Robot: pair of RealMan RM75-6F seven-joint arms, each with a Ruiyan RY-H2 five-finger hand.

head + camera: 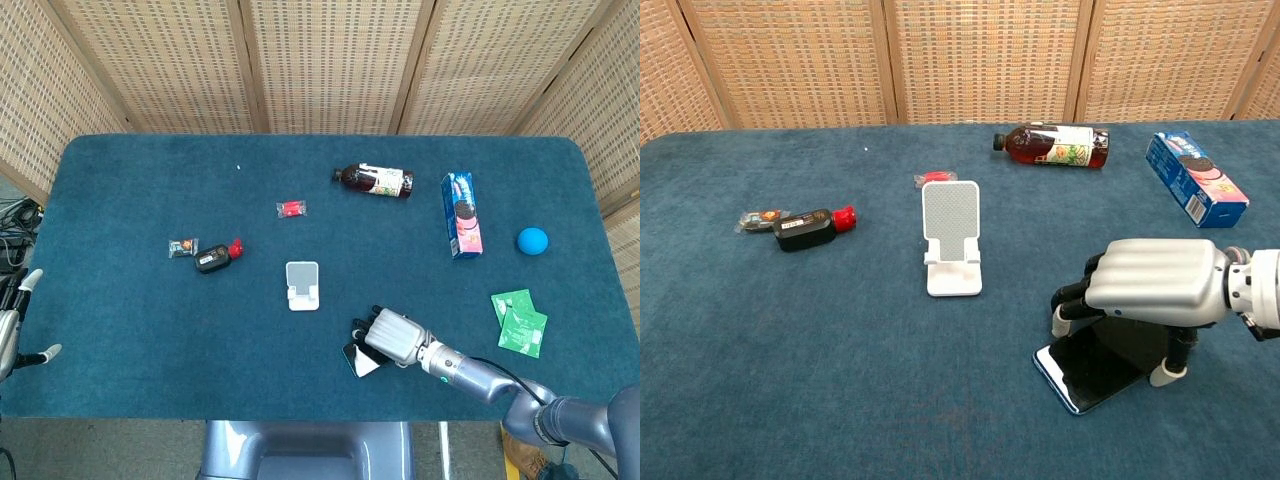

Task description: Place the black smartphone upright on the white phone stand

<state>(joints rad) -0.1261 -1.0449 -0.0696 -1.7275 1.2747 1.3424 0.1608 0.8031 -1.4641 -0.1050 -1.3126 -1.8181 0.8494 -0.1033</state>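
The black smartphone [1090, 375] [360, 362] lies near the table's front edge, its near corner on the blue cloth and its far part under my right hand [1155, 285] [395, 335]. That hand arches over it, fingers curled down on the left edge and the thumb against the right edge, gripping it. The white phone stand [951, 240] [302, 285] stands upright and bare, a little to the left of and beyond the hand. My left hand [12, 335] shows only in the head view at the far left edge, off the table, fingers apart and holding nothing.
A brown bottle [375, 180] lies at the back, with a blue cookie box [462, 213] to its right. A blue ball [532, 240] and green packets [520, 322] sit on the right. On the left are a red candy [291, 208], a small black bottle [215, 258] and a wrapped sweet [183, 247].
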